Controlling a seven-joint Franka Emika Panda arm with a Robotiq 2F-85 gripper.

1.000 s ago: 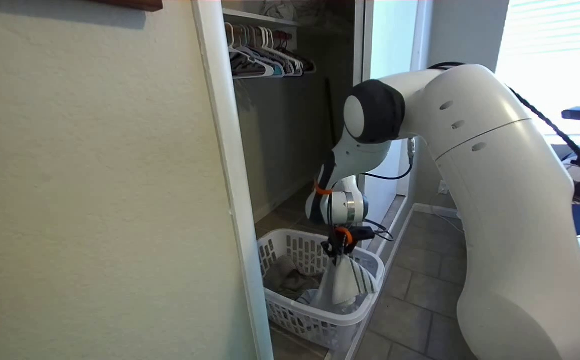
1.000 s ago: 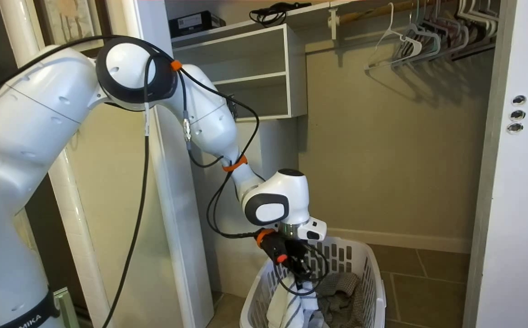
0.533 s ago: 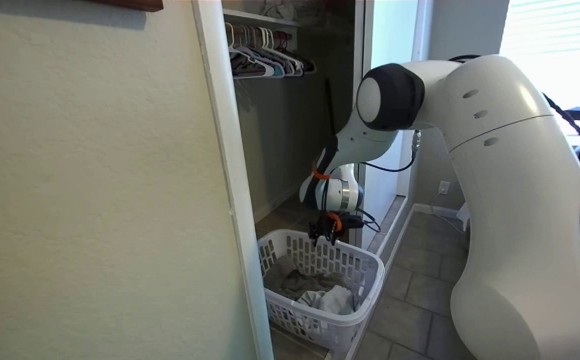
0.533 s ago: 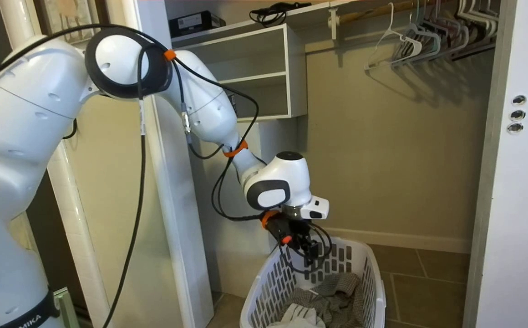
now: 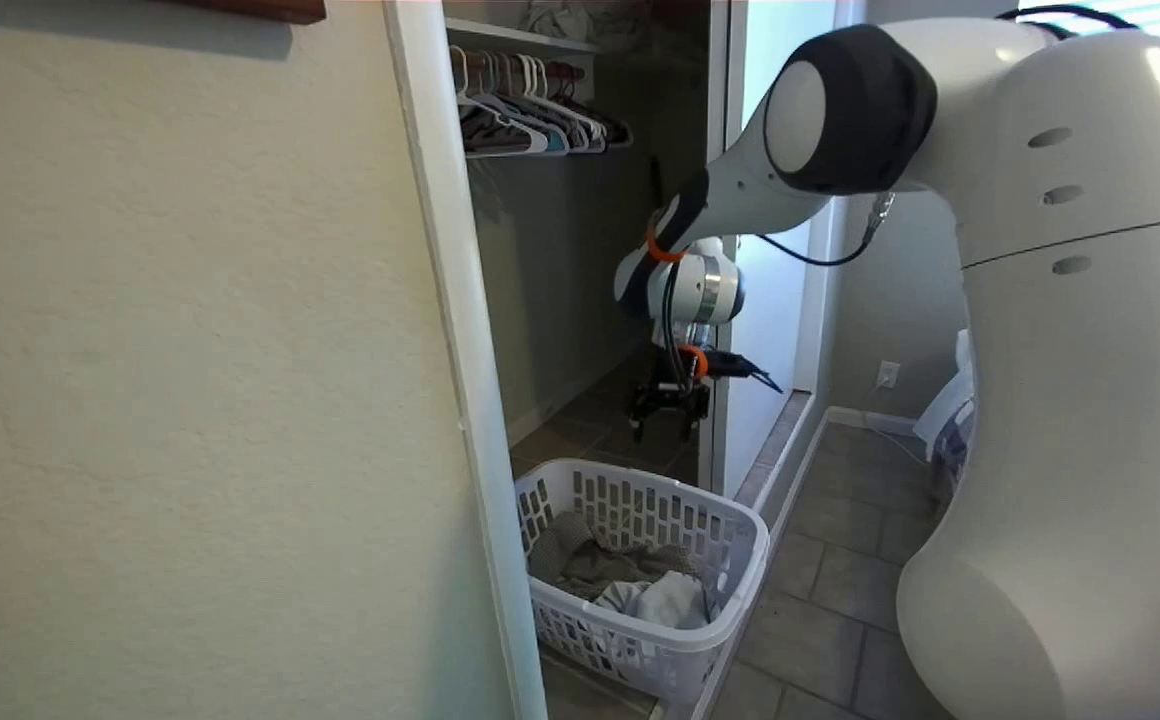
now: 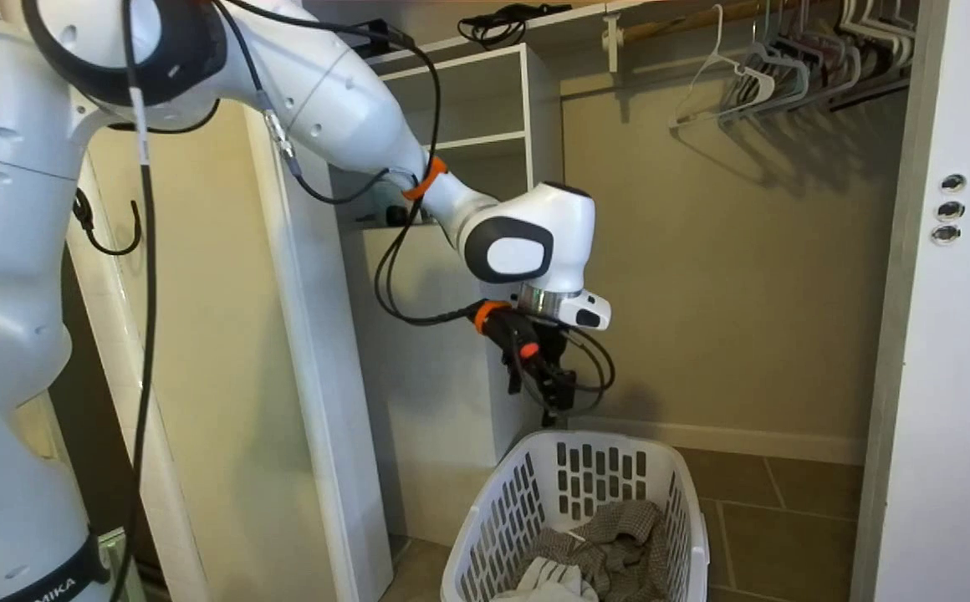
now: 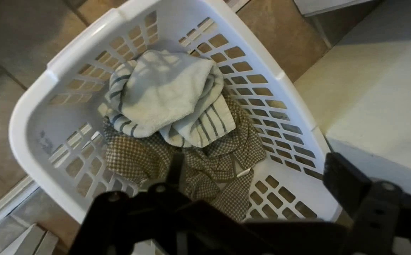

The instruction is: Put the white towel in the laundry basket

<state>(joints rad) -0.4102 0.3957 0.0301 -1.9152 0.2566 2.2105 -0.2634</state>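
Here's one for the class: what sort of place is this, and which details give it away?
Probably a clothes closet, likely in someone's home. The clues are hangers on a wooden rod, a pale shelf unit and a laundry basket.

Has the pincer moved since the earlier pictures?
Yes, upward: in an exterior view, the pincer now shows wholly above the laundry basket, which hasn't moved.

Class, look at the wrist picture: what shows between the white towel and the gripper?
In the wrist view, a brown checked cloth shows between the white towel and the open gripper, along with some slotted wall of the laundry basket.
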